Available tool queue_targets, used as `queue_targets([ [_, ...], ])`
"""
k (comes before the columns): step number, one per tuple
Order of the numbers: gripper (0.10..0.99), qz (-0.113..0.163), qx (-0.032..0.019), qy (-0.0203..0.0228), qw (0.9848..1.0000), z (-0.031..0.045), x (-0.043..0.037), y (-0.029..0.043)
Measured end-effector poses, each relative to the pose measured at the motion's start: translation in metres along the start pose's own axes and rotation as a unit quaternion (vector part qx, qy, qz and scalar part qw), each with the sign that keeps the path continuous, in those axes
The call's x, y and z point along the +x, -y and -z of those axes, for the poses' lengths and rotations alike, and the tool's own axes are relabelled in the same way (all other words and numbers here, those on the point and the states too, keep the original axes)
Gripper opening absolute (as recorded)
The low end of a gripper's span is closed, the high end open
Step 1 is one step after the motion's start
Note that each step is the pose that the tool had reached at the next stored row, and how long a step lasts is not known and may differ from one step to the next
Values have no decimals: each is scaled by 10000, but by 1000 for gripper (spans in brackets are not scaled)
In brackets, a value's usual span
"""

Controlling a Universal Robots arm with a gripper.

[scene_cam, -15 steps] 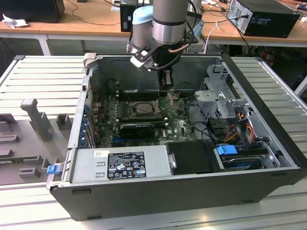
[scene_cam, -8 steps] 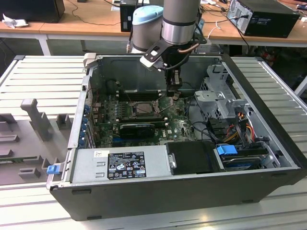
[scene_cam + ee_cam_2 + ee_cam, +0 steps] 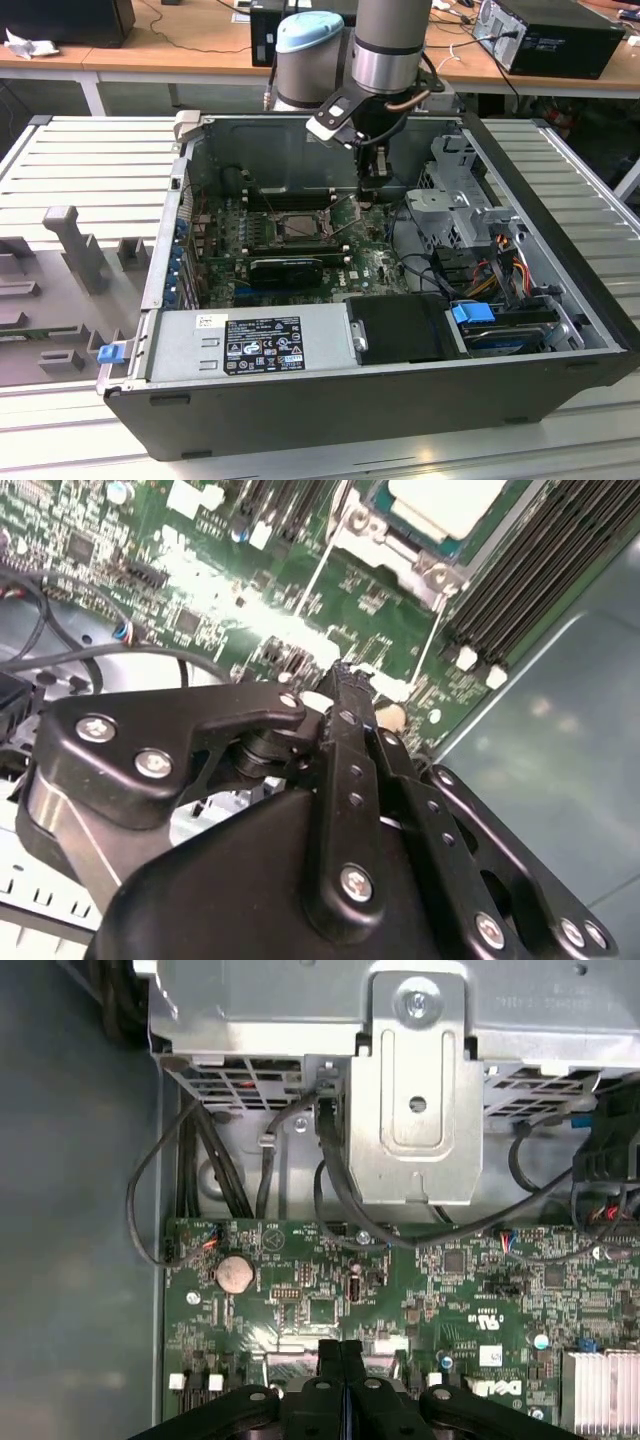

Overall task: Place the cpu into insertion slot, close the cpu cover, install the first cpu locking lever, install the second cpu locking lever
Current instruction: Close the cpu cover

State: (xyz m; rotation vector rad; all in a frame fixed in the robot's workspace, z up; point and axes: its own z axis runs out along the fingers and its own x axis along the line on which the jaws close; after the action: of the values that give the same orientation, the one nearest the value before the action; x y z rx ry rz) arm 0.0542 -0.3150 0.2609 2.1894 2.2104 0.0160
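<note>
cpu (image 3: 446,504) cut by second wrist view's edge; claw (image 3: 342,1348) body cut by first wrist view's edge.

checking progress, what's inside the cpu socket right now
A pale square chip lies inside the socket, within its metal rim. The contacts beneath the chip are covered.

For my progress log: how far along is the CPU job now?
Done: the cpu lies in the insertion slot, the cpu cover seemingly down. In hand: apparently nothing; the shut gripper is beside the slot. Left: both lever rods look unlatched.
</note>
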Motion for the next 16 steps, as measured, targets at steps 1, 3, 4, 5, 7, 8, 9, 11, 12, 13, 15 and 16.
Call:
queue_targets([
  [1,106,1,1,0,10000,-3,0,-33],
  [3,106,1,7,-1,10000,-15,0,-98],
  [4,106,1,12,0,10000,-28,0,-113],
  [5,106,1,25,0,10000,-68,0,-128],
  [7,106,3,48,0,10000,-150,1,-125],
  [8,106,2,48,0,10000,-138,1,-124],
  [9,106,2,48,-1,10000,-131,2,-123],
  [11,106,2,48,0,10000,-121,1,-113],
  [12,106,2,50,0,10000,-113,1,-108],
  [13,106,2,51,-1,10000,-111,2,-104],
  [15,106,2,52,-2,10000,-110,1,-99],
  [16,106,2,52,-1,10000,-109,1,-97],
])
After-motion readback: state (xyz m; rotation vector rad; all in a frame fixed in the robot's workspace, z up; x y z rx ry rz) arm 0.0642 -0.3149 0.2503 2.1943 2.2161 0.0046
